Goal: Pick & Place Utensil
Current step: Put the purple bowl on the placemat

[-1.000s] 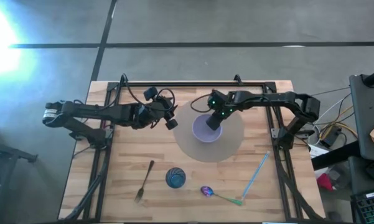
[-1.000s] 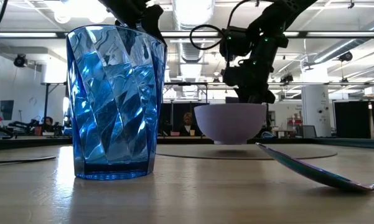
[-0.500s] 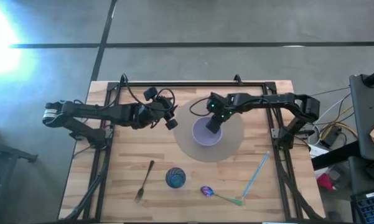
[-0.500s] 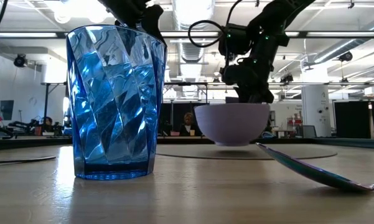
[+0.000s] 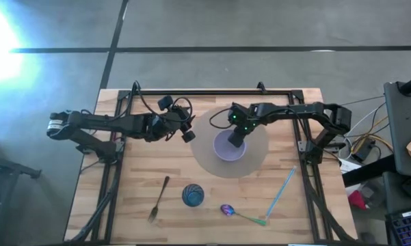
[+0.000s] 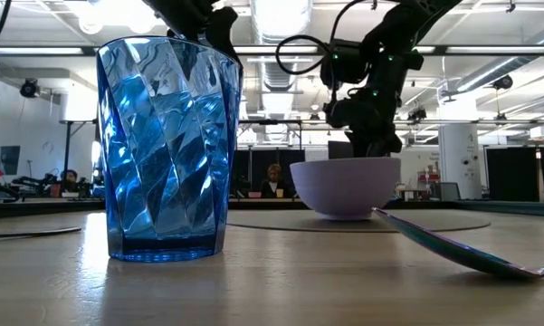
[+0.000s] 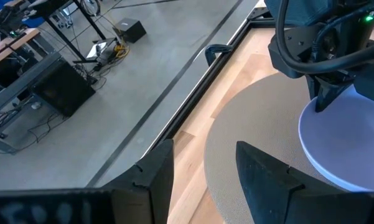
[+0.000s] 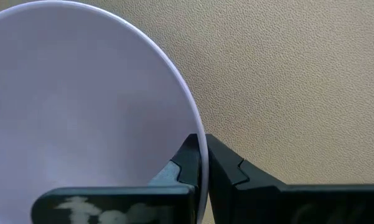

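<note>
So the right tool (image 5: 236,134) pinches the rim of the lilac bowl (image 5: 228,145) on the round mat (image 5: 254,158) mid-bench; the left tool (image 5: 186,132) waits open. Fork (image 5: 158,199) and spoon (image 5: 236,213) lie untouched near the front edge.

Blue tumbler (image 6: 167,149) hides left end effector in low view; spoon (image 6: 471,246) cut off at frame edge.
</note>
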